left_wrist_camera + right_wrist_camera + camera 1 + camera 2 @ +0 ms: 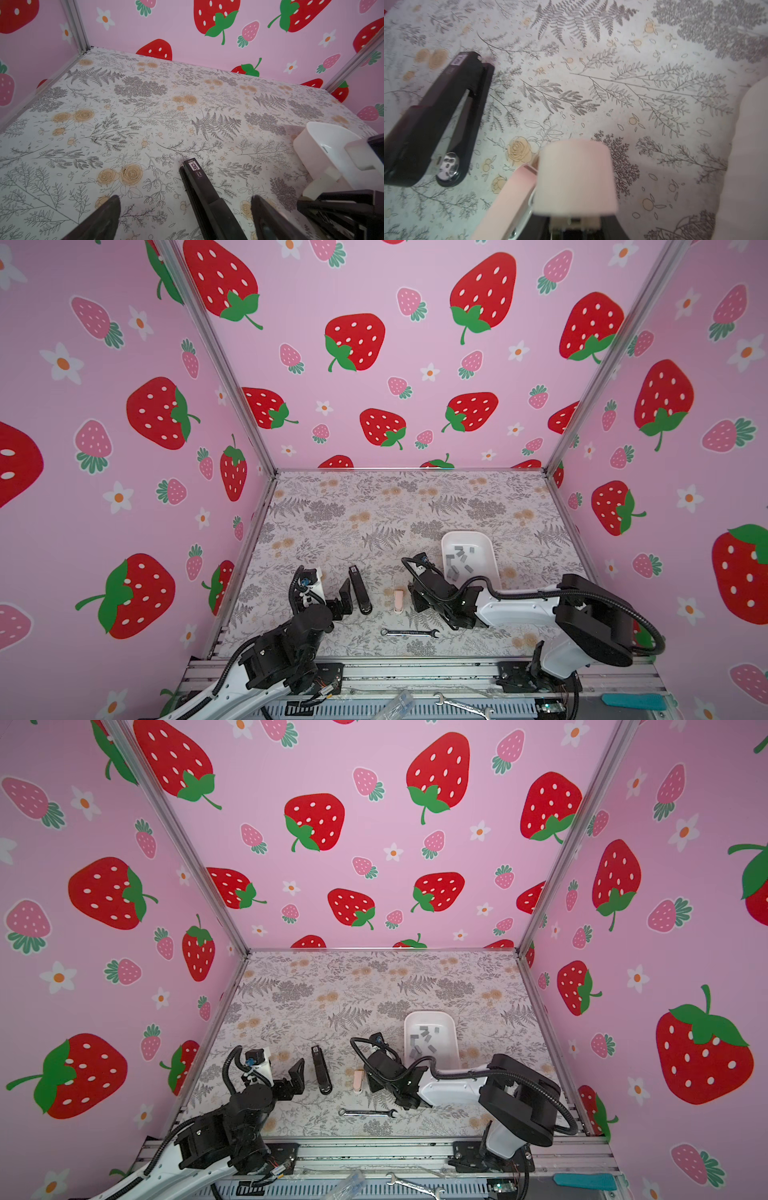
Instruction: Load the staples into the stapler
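one black stapler (205, 193) by spread left fingers (99, 220), pink stapler (399, 600) clamped in right fingers (608, 230)

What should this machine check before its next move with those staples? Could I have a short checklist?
1. Left claw open: ok. The black stapler lies between its fingers, ungripped.
2. Right claw gripping the pink stapler: ok. It seems clamped on one end.
3. Pink stapler open for loading: cannot tell. It is too blurred in the right wrist view.
4. Staples on hand: ok. They lie loose in the tray.
5. A strip of staples picked up: not ok. Neither claw holds one.
6. Wrench out of the way: ok. It lies apart from both staplers, nearer the front edge.
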`<state>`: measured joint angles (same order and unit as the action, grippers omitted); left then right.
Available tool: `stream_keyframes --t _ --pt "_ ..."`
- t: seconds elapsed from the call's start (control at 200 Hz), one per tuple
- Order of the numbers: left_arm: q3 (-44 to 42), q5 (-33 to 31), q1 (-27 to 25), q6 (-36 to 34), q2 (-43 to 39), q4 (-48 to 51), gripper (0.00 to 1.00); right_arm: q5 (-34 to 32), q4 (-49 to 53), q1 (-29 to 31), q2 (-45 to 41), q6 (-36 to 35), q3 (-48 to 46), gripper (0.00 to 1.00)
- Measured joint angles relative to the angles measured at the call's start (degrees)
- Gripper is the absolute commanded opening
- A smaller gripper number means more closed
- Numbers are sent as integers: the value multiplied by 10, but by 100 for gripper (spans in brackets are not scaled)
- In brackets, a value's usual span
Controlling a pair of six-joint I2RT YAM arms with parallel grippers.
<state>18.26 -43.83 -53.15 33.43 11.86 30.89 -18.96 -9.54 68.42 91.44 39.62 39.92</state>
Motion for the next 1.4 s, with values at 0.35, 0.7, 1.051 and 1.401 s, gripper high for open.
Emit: stream_keyframes --t 0.35,0.7,1.051,1.401 --pt "5 -1 0 9 92 3 99 -11 50 -25 50 28 31 0" --pt "5 4 0 9 51 2 99 -18 56 -47 51 31 31 0" --pt "5 8 0 8 24 2 99 -35 86 -48 54 31 43 10" --pt "5 7 0 7 44 -2 99 -30 96 -49 81 10 78 27"
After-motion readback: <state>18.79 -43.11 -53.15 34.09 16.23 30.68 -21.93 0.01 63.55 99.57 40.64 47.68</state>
